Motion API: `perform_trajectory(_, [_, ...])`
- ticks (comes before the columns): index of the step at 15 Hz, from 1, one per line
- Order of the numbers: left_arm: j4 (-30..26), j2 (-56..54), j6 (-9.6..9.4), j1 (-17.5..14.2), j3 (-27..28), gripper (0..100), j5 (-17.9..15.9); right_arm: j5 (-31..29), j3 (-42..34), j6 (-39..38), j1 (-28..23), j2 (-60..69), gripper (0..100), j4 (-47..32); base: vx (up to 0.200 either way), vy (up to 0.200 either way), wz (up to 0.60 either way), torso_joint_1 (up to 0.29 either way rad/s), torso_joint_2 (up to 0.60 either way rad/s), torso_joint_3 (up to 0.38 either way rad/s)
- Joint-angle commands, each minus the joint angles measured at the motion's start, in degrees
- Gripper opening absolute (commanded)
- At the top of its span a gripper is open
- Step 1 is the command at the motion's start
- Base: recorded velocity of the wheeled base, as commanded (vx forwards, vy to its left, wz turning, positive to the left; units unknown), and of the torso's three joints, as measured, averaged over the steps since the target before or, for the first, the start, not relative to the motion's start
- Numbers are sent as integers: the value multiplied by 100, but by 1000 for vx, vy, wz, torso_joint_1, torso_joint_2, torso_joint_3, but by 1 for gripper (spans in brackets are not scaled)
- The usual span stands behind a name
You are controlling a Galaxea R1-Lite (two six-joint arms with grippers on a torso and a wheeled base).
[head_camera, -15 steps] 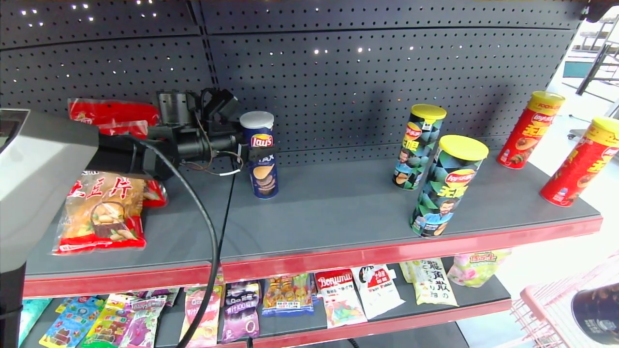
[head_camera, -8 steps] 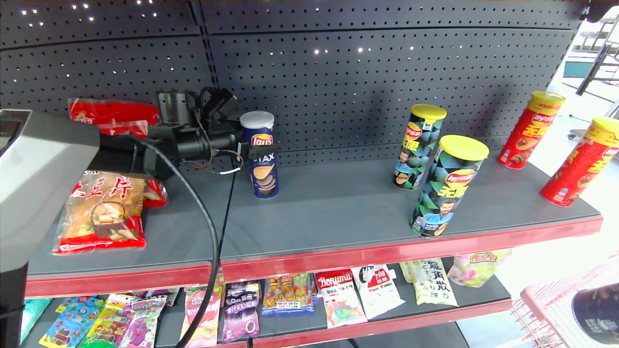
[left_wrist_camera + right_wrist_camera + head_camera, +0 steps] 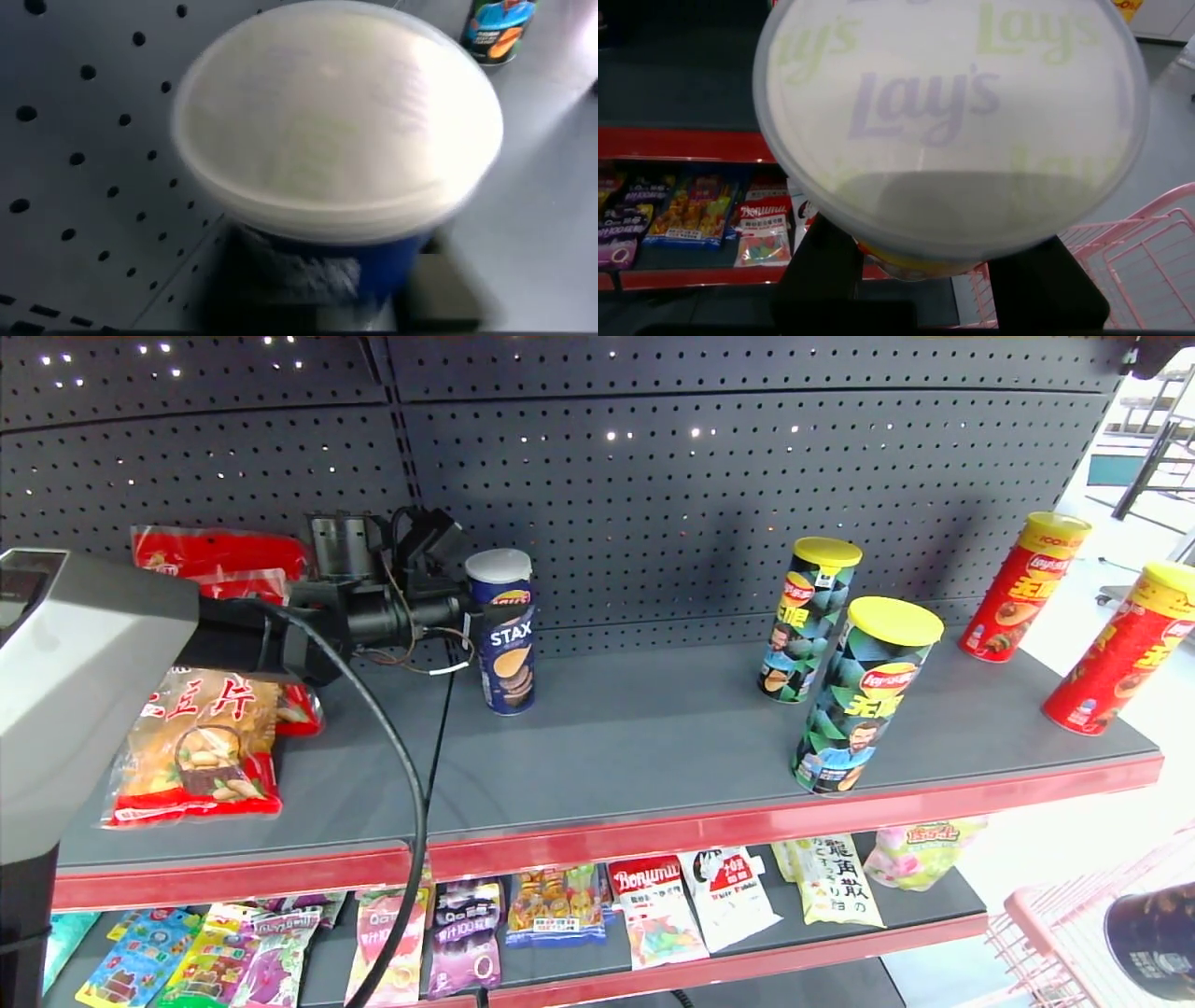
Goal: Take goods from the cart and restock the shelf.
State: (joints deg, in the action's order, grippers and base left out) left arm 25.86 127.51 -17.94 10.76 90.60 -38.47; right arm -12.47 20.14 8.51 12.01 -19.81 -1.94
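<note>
Toppling risk: left gripper (image 3: 504, 609) pinches the blue chip can (image 3: 509, 665) near its lid, base on the shelf (image 3: 653, 747) beside the pegboard (image 3: 700, 504); a skewed release could tip it. Right gripper (image 3: 929, 280) clamps a clear-lidded can (image 3: 948, 112).

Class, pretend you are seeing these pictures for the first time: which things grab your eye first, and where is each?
First, the blue can with a white lid, at the back of the grey shelf, clasped near its top by the left gripper. Next, the two red cans with yellow lids at the shelf's right end. In the right wrist view, the right gripper holds a clear-lidded can by the pink cart.
</note>
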Motion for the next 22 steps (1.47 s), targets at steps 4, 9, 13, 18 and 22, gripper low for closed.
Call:
perform_trajectory(4, [-72,-596,98,-162,-517,0,-732,8,-1,2,12,-32,0,0,0,0,0,0,0,0])
perform_trajectory(9, [-63,-1554,107,-285,-1545,0,-1488,25,-1,2,12,-102,0,0,0,0,0,0,0,0])
perform_trajectory(13, [139,-1783,72,-250,-2240,0,-1584,17,-1,-7,12,-137,0,0,0,0,0,0,0,0])
perform_trajectory(18, [622,-1835,89,5,-2776,0,-1628,17,-1,2,12,-137,0,9,0,0,0,0,0,0])
perform_trajectory(22, [807,-1835,72,22,-3022,0,-1646,17,8,-7,12,-137,0,0,0,0,0,0,0,0])
